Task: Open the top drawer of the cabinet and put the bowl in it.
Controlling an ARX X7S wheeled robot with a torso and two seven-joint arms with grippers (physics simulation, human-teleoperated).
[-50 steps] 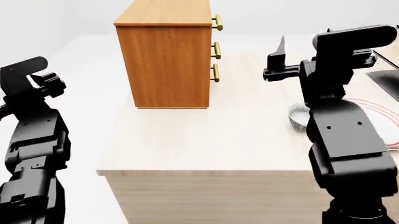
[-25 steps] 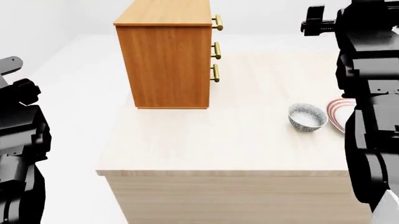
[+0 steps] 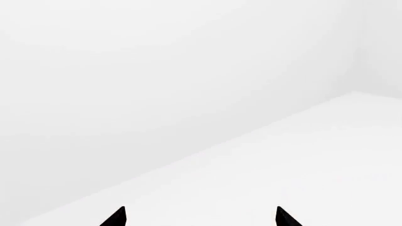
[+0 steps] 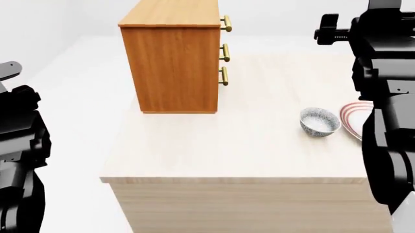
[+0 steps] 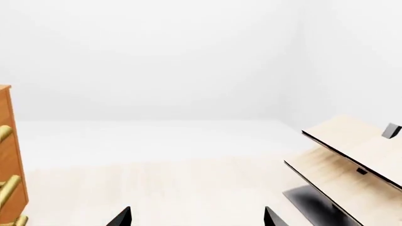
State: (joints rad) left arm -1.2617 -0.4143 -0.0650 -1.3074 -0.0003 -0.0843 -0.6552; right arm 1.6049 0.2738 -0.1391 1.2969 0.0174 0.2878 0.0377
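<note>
The orange-brown cabinet (image 4: 172, 58) stands at the table's far left, its drawer fronts facing right. Its top drawer is shut, and the brass handle (image 4: 226, 23) sits against the front. The speckled bowl (image 4: 319, 121) rests upright on the table (image 4: 214, 145) at the right, well away from both grippers. My right arm (image 4: 382, 63) is raised at the right edge, above and beyond the bowl. The right gripper (image 5: 196, 221) is open and empty, with the cabinet's edge (image 5: 6, 155) off to one side. My left gripper (image 3: 199, 221) is open, facing only white wall and floor.
A white plate with red rings (image 4: 355, 116) lies just right of the bowl, partly behind my right arm. A tilted pale-wood shelf rack (image 5: 351, 160) on a black base stands on the table's right side. My left arm (image 4: 19, 131) hangs off the table's left.
My right arm has lifted from in front of the bowl up to the right edge, uncovering the bowl. The left arm has drawn back to the left. Bowl and cabinet have not moved.
</note>
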